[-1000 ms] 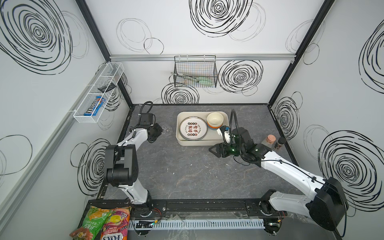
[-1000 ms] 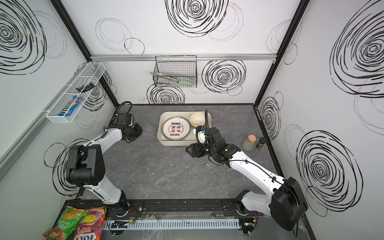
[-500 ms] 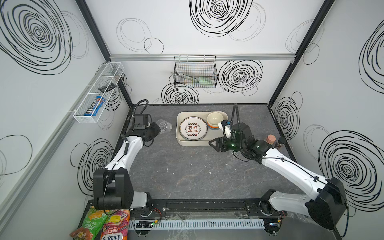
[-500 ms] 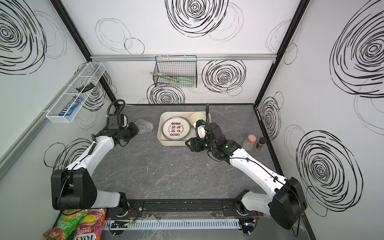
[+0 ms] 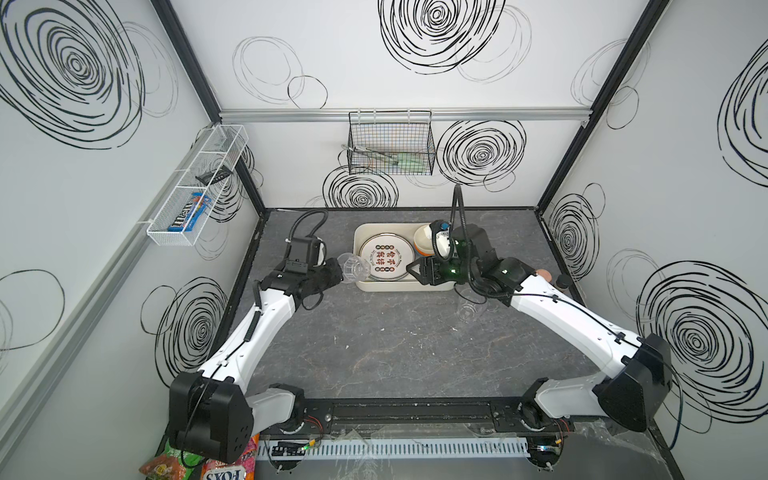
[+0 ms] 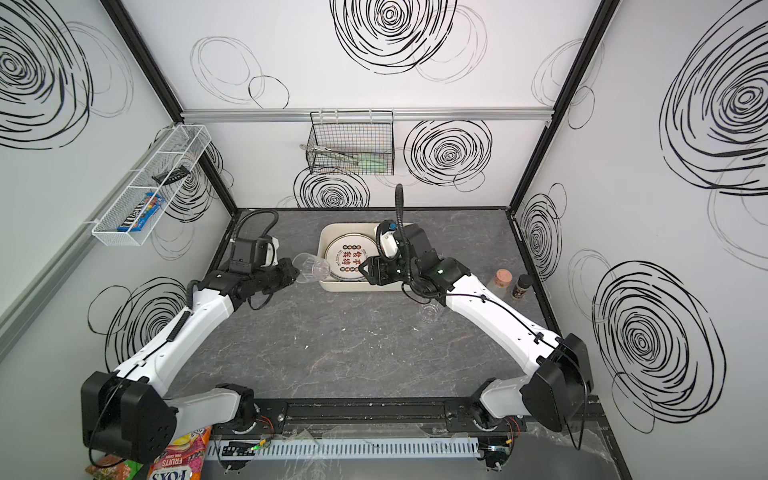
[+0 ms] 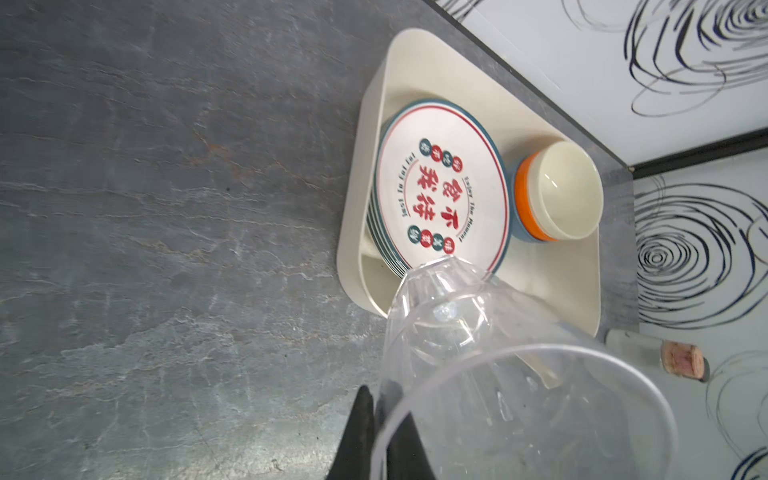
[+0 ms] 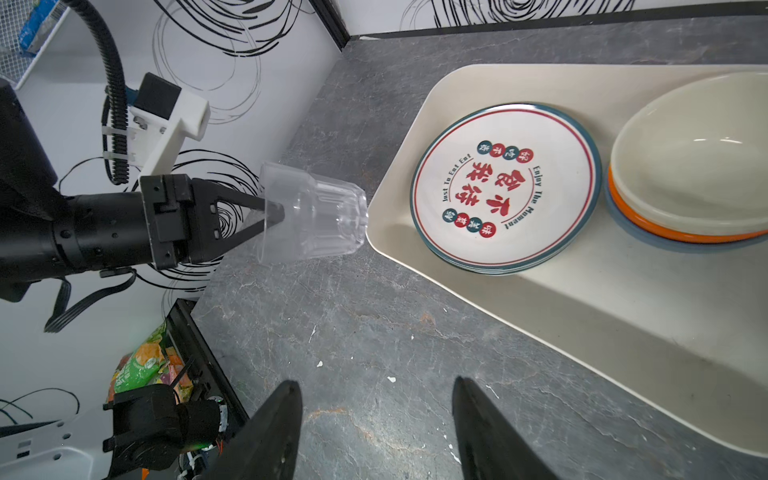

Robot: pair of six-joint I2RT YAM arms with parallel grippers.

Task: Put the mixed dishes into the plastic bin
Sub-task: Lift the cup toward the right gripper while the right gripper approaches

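– Cups first: how many do we count?
– Two. The held cup [image 8: 311, 216] lies on its side in the air. The left gripper [image 8: 276, 214] is clenched on its rim wall, one finger inside and one outside. The second cup [image 5: 467, 309] sits on the table [image 5: 374, 353] beside the right arm, apart from the plastic bin [image 5: 399, 286].
– And inside the bin?
– One stack of plates [image 7: 440, 195]; we see several rims but cannot count them exactly. Beside it we count three nested bowls [image 7: 557, 195], cream in orange in blue.
– Where do we find edges and open room?
– The held cup's base is just beside the bin's left short wall. A bare strip of bin floor runs along the near wall, in front of the plates and bowls. The right gripper [image 8: 374, 380] hangs by that near wall, jaws spread, nothing between them. Two bottles [image 6: 503, 279] stand at the table's right edge, apart from the bin.
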